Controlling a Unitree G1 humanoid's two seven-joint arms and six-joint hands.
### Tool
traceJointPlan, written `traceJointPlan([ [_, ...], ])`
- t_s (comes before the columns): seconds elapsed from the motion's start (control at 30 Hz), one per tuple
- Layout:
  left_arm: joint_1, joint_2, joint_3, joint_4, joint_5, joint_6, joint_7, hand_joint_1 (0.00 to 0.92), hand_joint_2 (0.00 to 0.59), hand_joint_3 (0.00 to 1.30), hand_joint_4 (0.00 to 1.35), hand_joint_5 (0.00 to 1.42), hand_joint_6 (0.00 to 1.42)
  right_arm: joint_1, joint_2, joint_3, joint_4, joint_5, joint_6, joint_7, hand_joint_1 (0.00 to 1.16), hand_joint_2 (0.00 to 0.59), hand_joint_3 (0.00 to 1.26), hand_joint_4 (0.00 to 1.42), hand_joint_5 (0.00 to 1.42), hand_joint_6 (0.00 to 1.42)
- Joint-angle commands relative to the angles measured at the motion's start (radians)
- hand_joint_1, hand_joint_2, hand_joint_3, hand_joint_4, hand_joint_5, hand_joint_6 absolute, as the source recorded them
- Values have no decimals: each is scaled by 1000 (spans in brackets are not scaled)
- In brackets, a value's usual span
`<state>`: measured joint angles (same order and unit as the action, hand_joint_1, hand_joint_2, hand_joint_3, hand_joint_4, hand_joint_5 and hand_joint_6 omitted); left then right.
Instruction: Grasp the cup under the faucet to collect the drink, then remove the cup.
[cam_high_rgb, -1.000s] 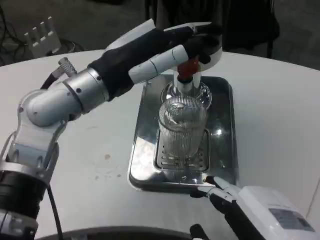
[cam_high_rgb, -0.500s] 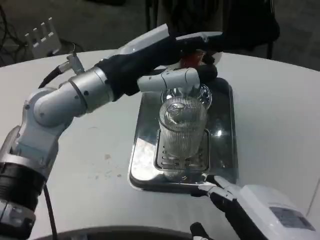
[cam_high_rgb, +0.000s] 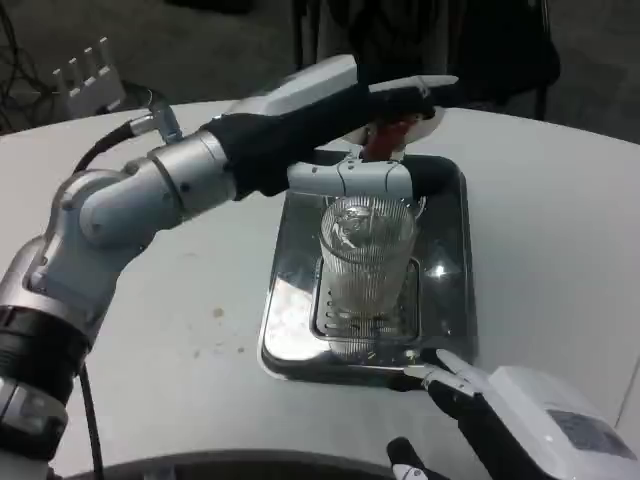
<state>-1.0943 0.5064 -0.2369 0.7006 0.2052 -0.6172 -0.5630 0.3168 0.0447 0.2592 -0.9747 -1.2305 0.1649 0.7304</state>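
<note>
Two hands noted. Left hand reaching in from the left over the steel tray, fingers stretched across the top of the ribbed cup and about the red faucet; whether gripping or only resting, cannot tell. Cup upright on the tray's drain grille, beneath the faucet. Right hand low at the bench edge near the tray's front corner, fingers loose, holding nothing. Risk judged: cup toppled or knocked off centre by the fingers crossing its rim, drink spilt.

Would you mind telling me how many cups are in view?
1: a ribbed clear cup stands on the grate of the metal drip tray, just below the left hand at the faucet.
</note>
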Motion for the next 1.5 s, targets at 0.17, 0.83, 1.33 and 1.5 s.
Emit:
traceJointPlan([
  [0.17, 21, 21, -65, 75, 96, 1, 3, 0, 77, 128, 51, 135, 275, -18, 16, -5, 18, 25, 26, -5, 419, 517, 236, 70, 97, 95],
  [0.83, 20, 34, -66, 94, 111, -28, 68, 0, 84, 118, 50, 121, 261, -161, -1, -116, 213, 550, 147, -366, 603, 237, 0, 0, 108, 162],
  [1.33, 27, 58, -61, 75, 108, -36, 88, 0, 87, 127, 53, 121, 261, -345, -77, -142, 487, 712, 76, -549, 735, 201, 0, 0, 27, 82],
  [1.5, 33, 67, -59, 61, 107, -37, 87, 0, 88, 127, 58, 126, 261, -392, -81, -143, 553, 747, 67, -600, 773, 196, 0, 0, 15, 66],
])
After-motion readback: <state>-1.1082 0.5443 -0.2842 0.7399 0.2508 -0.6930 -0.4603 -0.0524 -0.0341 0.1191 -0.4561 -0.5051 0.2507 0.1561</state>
